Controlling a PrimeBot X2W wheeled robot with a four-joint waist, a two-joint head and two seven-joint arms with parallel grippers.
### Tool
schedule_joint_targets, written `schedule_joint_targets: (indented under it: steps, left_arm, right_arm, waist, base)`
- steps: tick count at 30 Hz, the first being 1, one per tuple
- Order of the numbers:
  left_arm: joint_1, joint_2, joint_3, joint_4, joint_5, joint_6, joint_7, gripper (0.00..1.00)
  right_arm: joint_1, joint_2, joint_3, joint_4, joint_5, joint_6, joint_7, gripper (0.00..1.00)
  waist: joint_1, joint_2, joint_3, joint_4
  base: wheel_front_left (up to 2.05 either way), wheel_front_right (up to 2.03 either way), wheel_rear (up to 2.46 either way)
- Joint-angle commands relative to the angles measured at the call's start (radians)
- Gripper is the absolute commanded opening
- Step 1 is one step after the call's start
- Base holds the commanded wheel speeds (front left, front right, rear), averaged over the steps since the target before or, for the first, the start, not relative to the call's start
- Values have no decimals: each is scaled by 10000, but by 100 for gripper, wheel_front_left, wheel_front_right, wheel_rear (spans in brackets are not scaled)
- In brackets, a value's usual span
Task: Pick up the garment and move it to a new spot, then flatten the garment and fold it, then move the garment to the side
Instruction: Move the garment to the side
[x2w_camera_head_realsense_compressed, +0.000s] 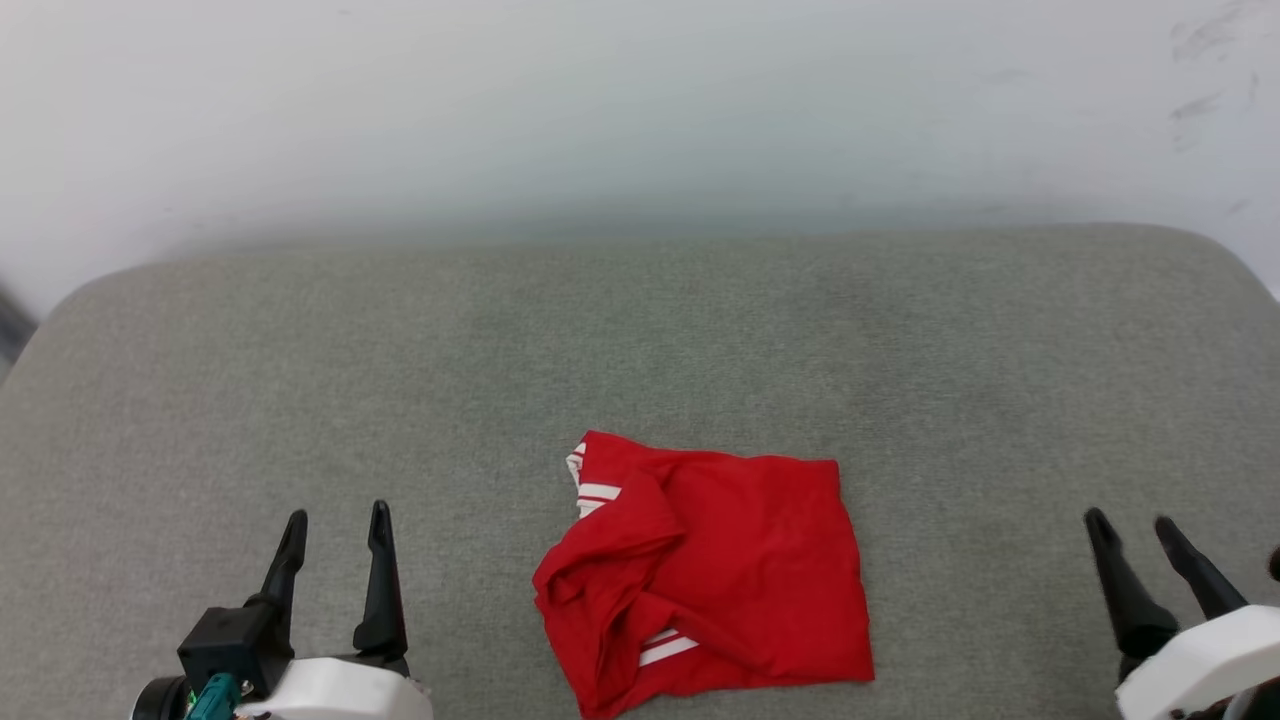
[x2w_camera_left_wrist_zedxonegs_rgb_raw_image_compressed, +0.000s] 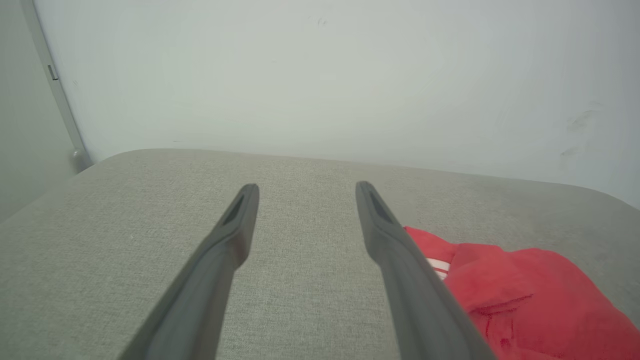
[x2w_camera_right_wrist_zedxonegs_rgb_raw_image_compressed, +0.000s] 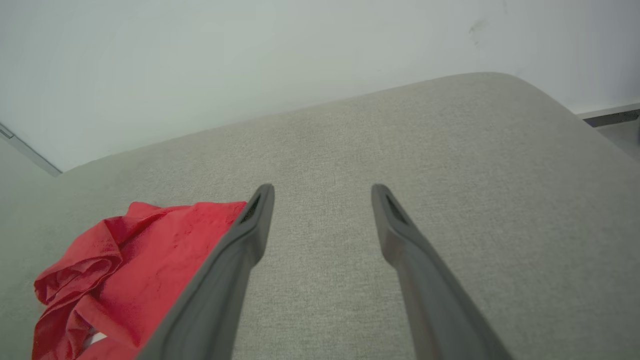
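Here, at the lower left of the head view, the left gripper is released, its fingers spread over the grey upholstered surface and holding nothing. The garment lies loosely folded and rumpled in the near middle of that surface, white stripes showing along its left side, apart from both grippers. At the lower right, the right gripper is likewise spread and empty.

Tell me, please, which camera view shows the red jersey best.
The head view: it shows practically the whole jersey from above, loosely folded on the cushion. The left wrist view catches part of it at lower right, the right wrist view a bunched part at lower left, both cut off at the edge.
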Motion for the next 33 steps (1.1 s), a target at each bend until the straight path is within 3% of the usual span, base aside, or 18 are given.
schedule_joint_targets:
  steps: [1,9,16,18,24,25,26,33]
  left_arm:
    - [-184,-72,44,-52,96,-65,-44,100]
    - [-848,-621,187,-217,419,-441,-33,100]
    - [-1535,-1026,205,-42,774,-895,-33,100]
    - [-1686,-1110,239,-12,874,-991,-33,100]
    - [-1873,-1223,439,129,1102,-1220,-33,100]
    - [-1893,-1253,465,150,1142,-1254,-33,100]
    - [-1917,-1276,491,160,1167,-1287,-33,100]
    - [-1746,-1475,705,295,1334,-1438,-33,100]
  right_arm:
    - [-216,-139,-179,262,555,-4,188,100]
    - [-1029,-1223,-549,2438,3554,-4,2377,100]
    - [-1799,-753,288,3532,5744,-4,3763,100]
    - [-2019,-475,558,3686,6495,-4,3948,100]
    - [-2621,-429,1476,4120,7669,-9,4007,100]
    - [-2706,-421,1598,4160,7885,-9,3972,31]
    - [-2786,-424,1698,4167,8071,-7,3935,0]
    - [-3150,-1224,2659,3693,8086,-4,3369,0]
  waist:
    - [0,-1,156,165]
    - [0,-1,1169,952]
    - [0,-1,1853,1541]
    - [0,-1,2001,1642]
    - [0,-1,2282,1806]
    - [0,-1,2296,1824]
    - [0,-1,2310,1837]
    - [0,-1,2047,1763]
  base:
    - [0,0,0]
    - [0,0,0]
    - [0,0,0]
    - [0,0,0]
    - [0,0,0]
    - [0,0,0]
    - [0,0,0]
    - [0,0,0]
